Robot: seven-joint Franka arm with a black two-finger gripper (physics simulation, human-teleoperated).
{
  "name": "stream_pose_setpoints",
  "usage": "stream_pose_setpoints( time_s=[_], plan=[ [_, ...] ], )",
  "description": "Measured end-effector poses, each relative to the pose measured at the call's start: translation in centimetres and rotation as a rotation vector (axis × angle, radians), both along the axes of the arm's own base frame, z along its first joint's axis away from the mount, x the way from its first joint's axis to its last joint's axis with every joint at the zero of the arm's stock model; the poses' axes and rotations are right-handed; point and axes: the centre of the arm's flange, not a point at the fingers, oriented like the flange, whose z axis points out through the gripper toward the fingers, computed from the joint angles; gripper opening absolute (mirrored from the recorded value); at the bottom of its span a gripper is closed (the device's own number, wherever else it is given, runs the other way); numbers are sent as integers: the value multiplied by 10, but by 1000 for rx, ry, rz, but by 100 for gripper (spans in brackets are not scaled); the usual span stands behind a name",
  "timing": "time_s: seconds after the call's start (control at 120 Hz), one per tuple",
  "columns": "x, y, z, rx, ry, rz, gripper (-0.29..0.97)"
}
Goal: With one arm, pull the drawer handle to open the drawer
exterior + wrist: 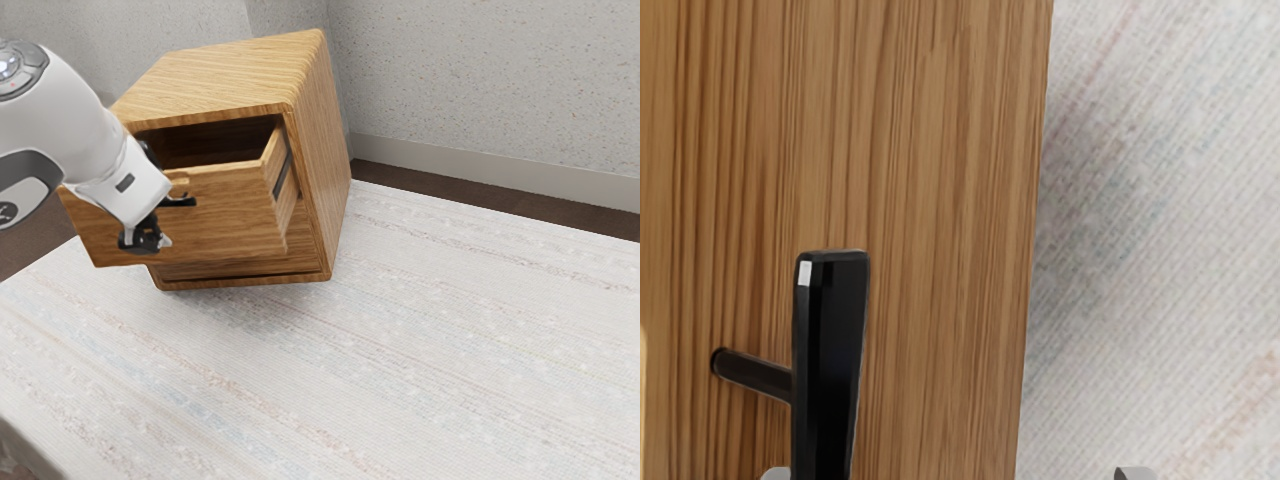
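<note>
A wooden cabinet [310, 110] stands on the pale carpet, turned at an angle. Its upper drawer [215, 215] is slid partway out, leaving a dark gap behind the front panel. A black bar handle [181, 202] sticks out of the drawer front. My gripper [148, 228] is at that handle, right against the drawer's front. In the wrist view the handle [830, 350] stands on its short post over the wood-grain drawer front [930, 200]. It lies between my two widely spaced fingertips [1128, 472], close to one of them. The gripper [952, 474] is open.
Pale woven carpet [420, 340] stretches across the exterior view's right and foreground. A grey wall with a light baseboard [500, 165] runs behind the cabinet, and a strip of dark floor lies before it.
</note>
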Motion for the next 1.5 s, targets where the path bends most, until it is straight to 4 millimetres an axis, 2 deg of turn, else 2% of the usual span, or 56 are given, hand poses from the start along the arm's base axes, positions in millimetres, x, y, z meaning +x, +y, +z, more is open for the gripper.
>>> stream_pose_setpoints(
  time_s=[0.142, 0.533, 0.892, 1.5],
  plan=[
    [-12, -8, 5, 5, -13, -3, 31],
    [-39, -24, 1, 4, -22, -13, 33],
    [-69, -24, -2, -6, -29, 8, 33],
    [-99, -50, -3, 7, -38, 13, 32]
  ],
)
